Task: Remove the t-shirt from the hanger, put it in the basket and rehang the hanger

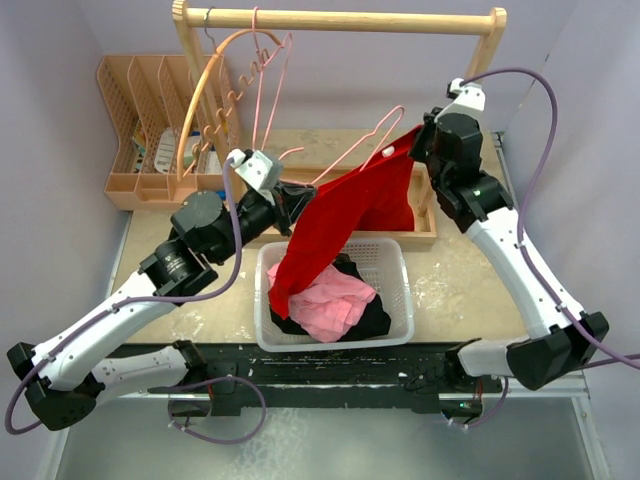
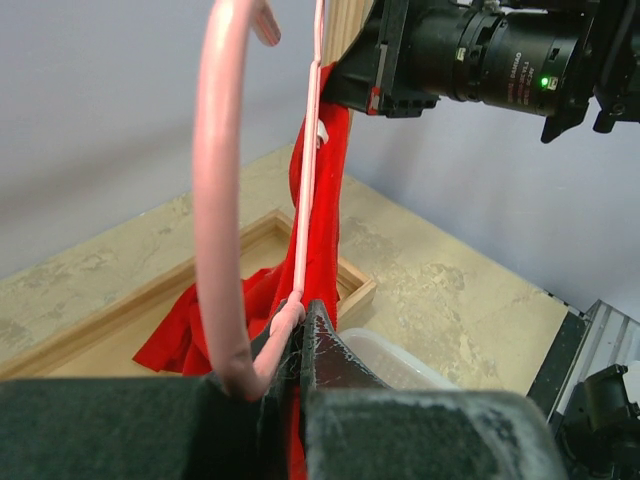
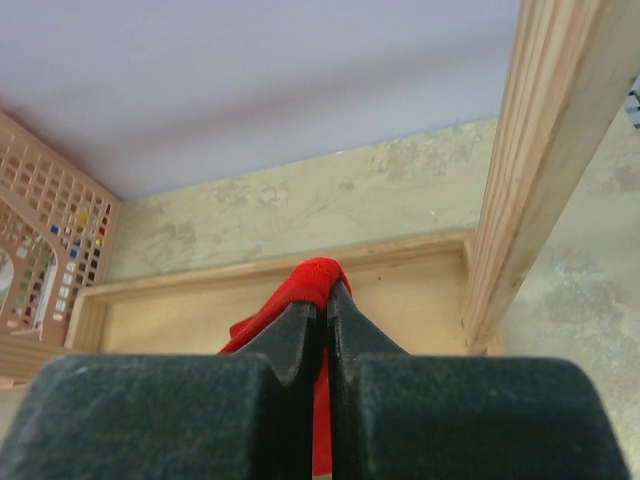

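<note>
Pinching t-shirt [image 1: 368,200], right end effector [image 3: 323,300] raised

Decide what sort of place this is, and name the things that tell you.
Most likely a robotics lab bench staged for laundry practice: a wooden clothes rail with spare hangers, a white basket of clothes, and a left arm and right arm bolted at the table edge.

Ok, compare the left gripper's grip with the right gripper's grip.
The left gripper clamps the wire of the pink hanger; the right gripper pinches a fold of the red t-shirt. The left gripper sits close behind the white basket; the right gripper is beside the wooden rack post. Both are shut.
</note>
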